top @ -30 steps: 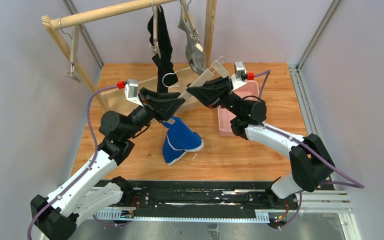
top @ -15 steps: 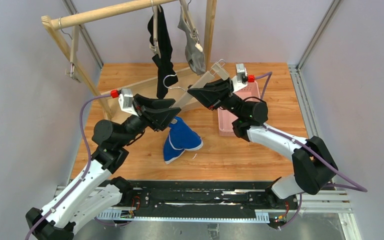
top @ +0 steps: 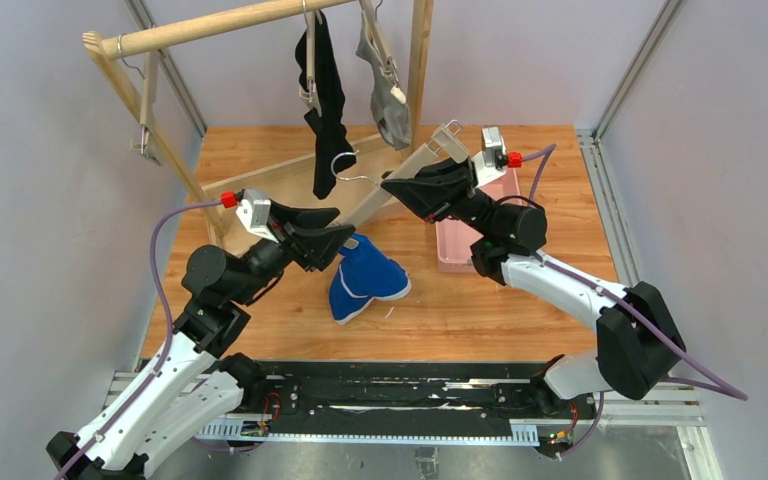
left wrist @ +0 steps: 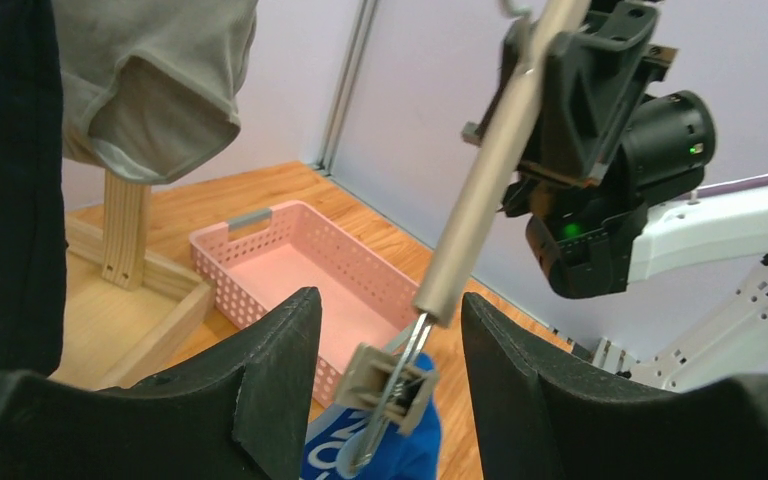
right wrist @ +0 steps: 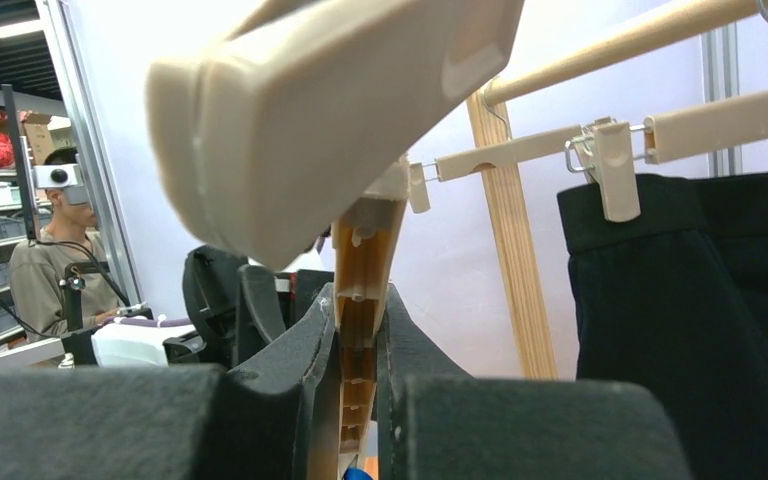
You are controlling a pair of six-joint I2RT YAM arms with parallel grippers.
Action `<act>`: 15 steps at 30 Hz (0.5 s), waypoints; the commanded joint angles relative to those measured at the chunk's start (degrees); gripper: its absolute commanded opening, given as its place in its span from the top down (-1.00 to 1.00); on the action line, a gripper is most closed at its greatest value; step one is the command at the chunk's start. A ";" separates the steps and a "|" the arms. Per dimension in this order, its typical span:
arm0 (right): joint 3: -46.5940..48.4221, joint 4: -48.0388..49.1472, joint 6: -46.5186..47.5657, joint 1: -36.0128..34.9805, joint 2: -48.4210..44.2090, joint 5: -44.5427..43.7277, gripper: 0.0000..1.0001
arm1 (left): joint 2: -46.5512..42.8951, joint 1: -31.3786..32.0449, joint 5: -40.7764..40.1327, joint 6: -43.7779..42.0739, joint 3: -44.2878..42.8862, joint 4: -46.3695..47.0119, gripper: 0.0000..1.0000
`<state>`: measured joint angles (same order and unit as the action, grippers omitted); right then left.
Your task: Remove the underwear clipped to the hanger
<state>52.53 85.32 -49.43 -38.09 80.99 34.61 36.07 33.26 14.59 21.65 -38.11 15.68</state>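
1. Left fingers (left wrist: 270,390) are spread with nothing between them. They sit just near-left of the low end of the hanger (left wrist: 480,180).
2. Right fingers (right wrist: 290,380) are pressed onto the hanger's bar, pinching it partway up. The bar is held tilted, with its low end to the near left and its high end to the far right.
3. The clip (left wrist: 385,385) at the low end grips the top edge of the blue underwear (top: 368,282).
4. The blue underwear hangs from that clip above the bench (top: 480,310), mid-scene, left of the pink basket (left wrist: 260,305).
5. The black underwear (top: 328,100) and grey underwear (top: 388,100) hang clipped from the wooden rail (top: 210,25) at the far side, black to the left of grey.
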 commanded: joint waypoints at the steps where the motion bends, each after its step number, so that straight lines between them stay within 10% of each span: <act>1: 0.09 3.09 -0.24 -0.36 -3.35 1.14 0.99 | -0.98 0.58 -1.46 -1.57 0.58 -1.43 -0.19; 7: -0.56 2.25 0.45 -0.36 -4.75 0.99 0.99 | -1.02 0.57 -1.13 -1.43 0.58 -1.38 -0.14; 12: -0.58 1.94 0.56 -0.30 -4.61 0.58 0.99 | -0.37 0.56 1.95 -0.82 0.32 0.09 0.89; 15: -0.43 2.01 0.45 -0.37 -4.15 0.48 0.99 | 0.33 0.58 4.30 -0.64 -0.05 0.31 1.00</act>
<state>51.90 84.60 -48.40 -38.02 78.15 34.74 35.44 33.67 16.58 21.45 -37.80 14.79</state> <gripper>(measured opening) 0.107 0.117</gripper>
